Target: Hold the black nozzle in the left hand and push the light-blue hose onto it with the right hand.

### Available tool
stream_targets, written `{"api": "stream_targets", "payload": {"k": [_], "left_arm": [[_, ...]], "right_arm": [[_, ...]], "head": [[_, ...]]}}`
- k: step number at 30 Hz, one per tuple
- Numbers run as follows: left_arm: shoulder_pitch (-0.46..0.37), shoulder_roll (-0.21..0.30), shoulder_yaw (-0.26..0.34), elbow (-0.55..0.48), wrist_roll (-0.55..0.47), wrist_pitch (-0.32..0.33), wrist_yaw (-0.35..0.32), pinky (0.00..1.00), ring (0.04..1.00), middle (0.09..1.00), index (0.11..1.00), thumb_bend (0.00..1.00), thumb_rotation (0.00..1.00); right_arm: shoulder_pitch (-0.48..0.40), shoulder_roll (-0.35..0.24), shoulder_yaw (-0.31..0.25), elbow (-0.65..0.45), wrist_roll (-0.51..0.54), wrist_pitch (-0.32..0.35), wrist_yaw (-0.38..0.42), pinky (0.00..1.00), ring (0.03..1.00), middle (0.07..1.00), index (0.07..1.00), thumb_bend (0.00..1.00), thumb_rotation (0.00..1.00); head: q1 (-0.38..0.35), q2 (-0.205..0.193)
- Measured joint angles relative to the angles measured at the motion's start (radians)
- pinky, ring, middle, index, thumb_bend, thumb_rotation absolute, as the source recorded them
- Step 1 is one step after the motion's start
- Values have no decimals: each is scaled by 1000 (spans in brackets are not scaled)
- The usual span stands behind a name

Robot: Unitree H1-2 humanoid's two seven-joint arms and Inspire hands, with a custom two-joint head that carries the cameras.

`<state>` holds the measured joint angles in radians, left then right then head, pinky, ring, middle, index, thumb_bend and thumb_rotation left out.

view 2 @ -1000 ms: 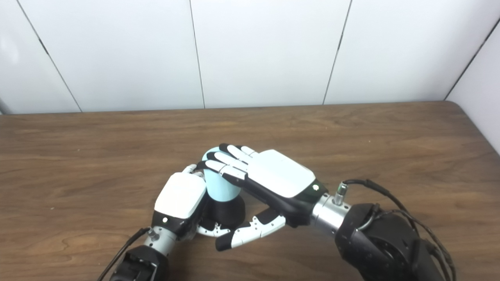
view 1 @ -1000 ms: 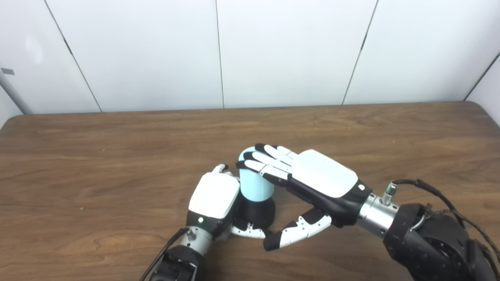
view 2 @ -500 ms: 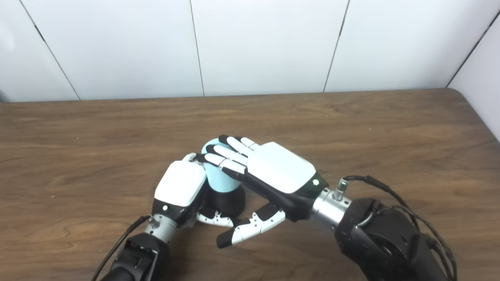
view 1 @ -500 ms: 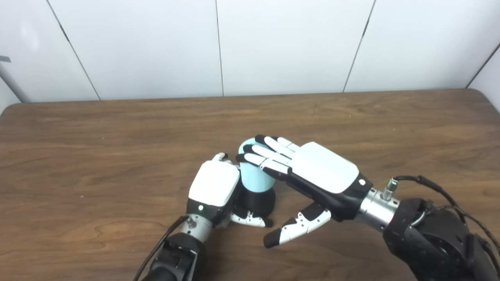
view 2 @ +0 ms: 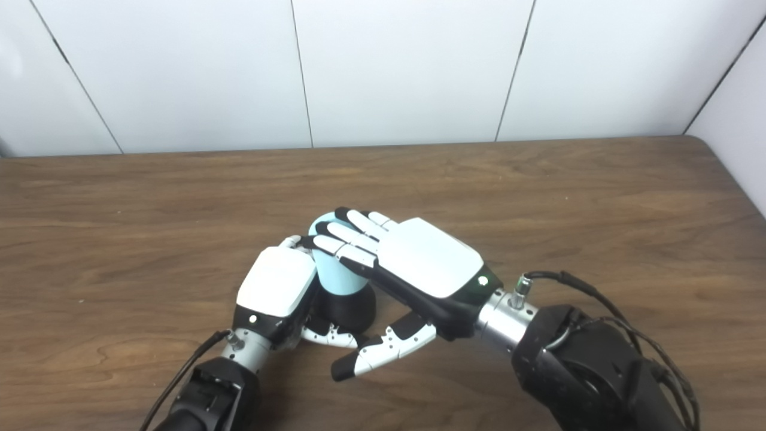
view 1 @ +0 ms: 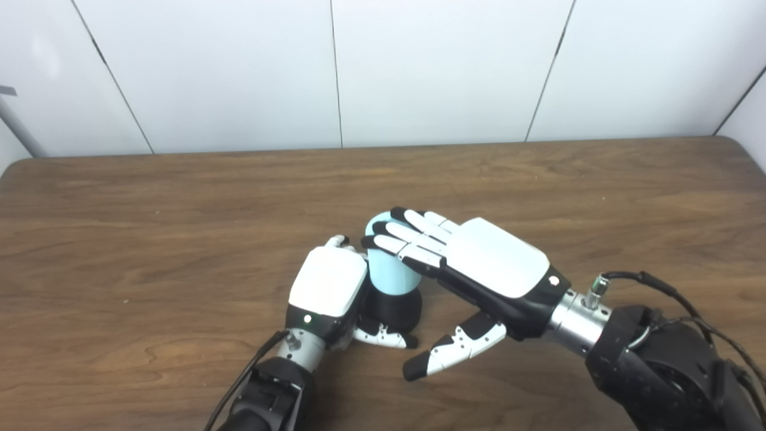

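Note:
The black nozzle (view 1: 396,311) stands upright on the wooden table (view 1: 179,227), with the light-blue hose (view 1: 388,272) seated on its top. My left hand (view 1: 328,290) is shut on the black nozzle from the left, its thumb curled under the front of the base. My right hand (view 1: 479,263) lies flat with its fingers (view 1: 407,233) stretched out over the hose's top end. Its thumb hangs free below, to the right of the nozzle. The right hand grips nothing. The same scene shows in the right eye view, with the hose (view 2: 335,275) between both hands.
White wall panels (view 1: 419,66) stand behind the table's far edge. The table's right corner (view 1: 742,149) is rounded. A black cable (view 1: 652,284) loops at my right wrist.
The camera tilted between one second ago and half a second ago, shifting the whole picture upward. The right thumb moved a little away from the nozzle base. Since half a second ago nothing has visibly changed.

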<state>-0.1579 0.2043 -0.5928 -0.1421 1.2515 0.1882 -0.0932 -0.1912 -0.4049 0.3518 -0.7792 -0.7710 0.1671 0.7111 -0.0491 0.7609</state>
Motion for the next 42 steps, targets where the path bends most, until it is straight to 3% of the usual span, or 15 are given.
{"api": "stream_targets", "payload": {"k": [28, 33, 36, 42], "left_arm": [[6, 0, -2, -9, -6, -3, -1, 840, 629, 523, 469, 520, 0], [6, 0, -3, -11, -7, -3, -3, 853, 641, 539, 457, 517, 0], [1, -1, -4, -15, -1, -1, -22, 857, 643, 545, 454, 516, 0], [0, -3, -4, -16, 2, -1, -27, 869, 653, 553, 453, 514, 0]], "right_arm": [[47, -25, -23, 8, 43, -14, -38, 984, 974, 955, 928, 642, 930], [33, -21, -31, -1, 45, -15, -38, 1000, 967, 953, 923, 625, 927], [20, -9, -40, -11, 46, -14, -24, 1000, 987, 976, 959, 619, 991], [-52, 21, -94, -40, 76, 42, 42, 992, 993, 994, 968, 635, 1000]], "head": [[-5, 12], [-3, 8], [-3, 6], [-3, 0]]}}
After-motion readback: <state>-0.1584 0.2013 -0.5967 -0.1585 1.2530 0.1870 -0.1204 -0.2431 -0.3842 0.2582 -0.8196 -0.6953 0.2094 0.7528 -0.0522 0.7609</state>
